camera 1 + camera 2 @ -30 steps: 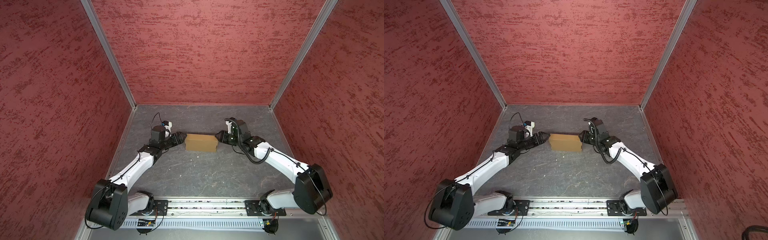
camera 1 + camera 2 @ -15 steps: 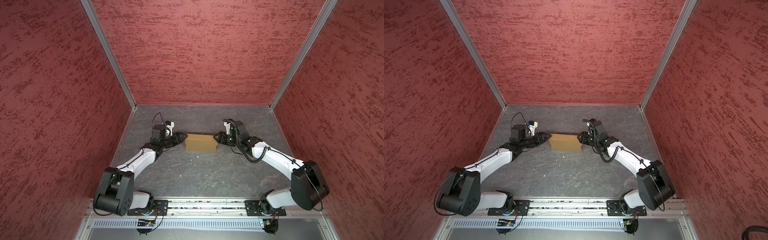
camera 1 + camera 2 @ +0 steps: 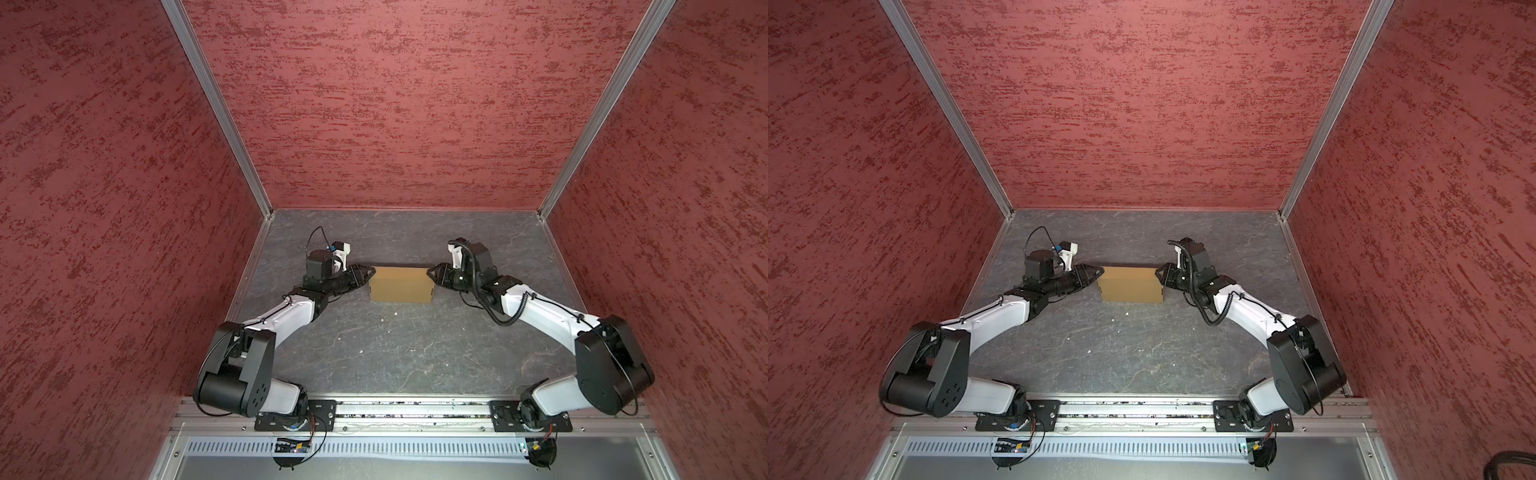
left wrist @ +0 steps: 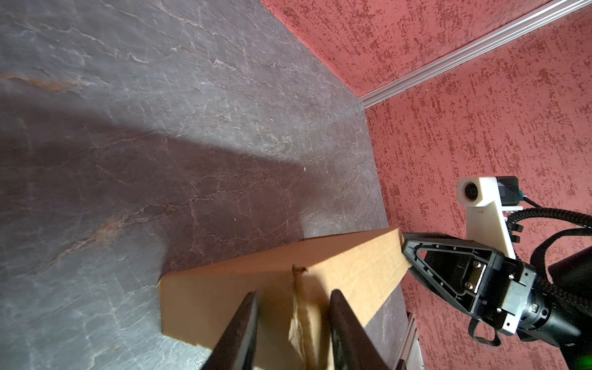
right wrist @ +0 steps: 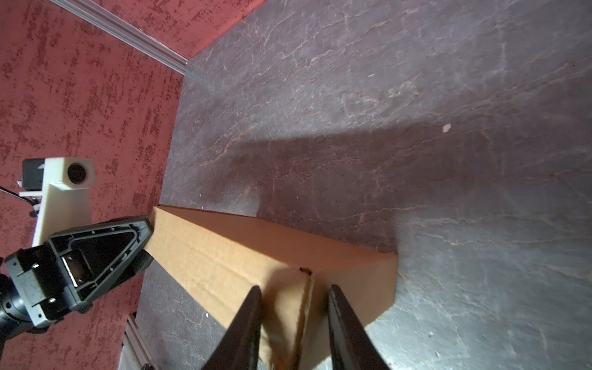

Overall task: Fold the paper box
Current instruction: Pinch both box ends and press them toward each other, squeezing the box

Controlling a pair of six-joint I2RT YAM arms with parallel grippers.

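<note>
**Top view: closed box lay between the two grippers, one at each short end**

The paper box (image 3: 401, 284) sat on the table (image 3: 395, 357), just above the middle of the frame in both top views. It looked fully formed, lid down, with no loose flaps showing. Its long axis ran left to right across the picture.

The left gripper (image 3: 369, 274) was at the box's left short end and the right gripper (image 3: 432, 276) at its right short end. Both pointed inward along that axis. Neither arm was nearer, and the box lay straight ahead of each.

In the left wrist view, the left gripper's fingers (image 4: 243, 323) stood part-spread with a clear gap. They straddled the seam (image 4: 296, 288) on the end face and pinched nothing. The right wrist view showed the same for the right gripper's fingers (image 5: 246, 320). Tips looked to be at or against the cardboard, but I could not tell firm contact from a near miss.

Judgement: folding looked nearly done. The next move probably depends on pushing inward along the long axis from both ends at once. An uneven push could slide or turn the box.
</note>
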